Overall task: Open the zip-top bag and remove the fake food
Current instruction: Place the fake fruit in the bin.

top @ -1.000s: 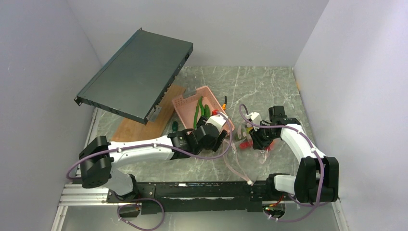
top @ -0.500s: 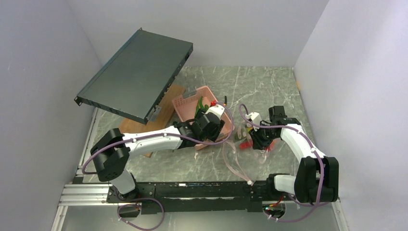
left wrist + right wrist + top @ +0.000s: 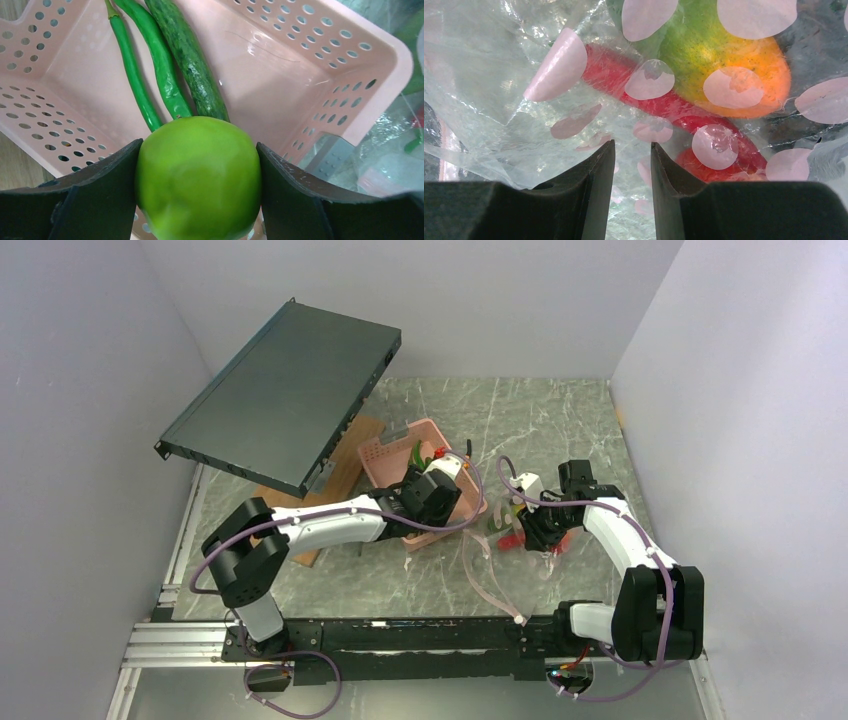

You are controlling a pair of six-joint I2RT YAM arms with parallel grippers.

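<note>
My left gripper (image 3: 437, 502) is shut on the lime-green apple (image 3: 198, 175) and holds it over the near part of the pink perforated basket (image 3: 280, 65). Long green pods (image 3: 165, 75) and a bumpy cucumber (image 3: 192, 60) lie in that basket. The clear zip-top bag (image 3: 490, 560) lies to the right of the basket. My right gripper (image 3: 530, 530) has its jaws nearly together on the bag's pink-dotted plastic (image 3: 489, 75). Inside the bag are a green-orange fruit (image 3: 714, 55) and red pieces (image 3: 664, 100).
A dark flat metal case (image 3: 285, 390) leans tilted at the back left, over a wooden board (image 3: 300, 505). The pink basket (image 3: 380, 455) stands beside the board. Grey walls close in the marble table on the left, back and right.
My left gripper has moved away from the bag, back and to the left, carrying the apple over the basket. The right arm has stayed still on the bag.
</note>
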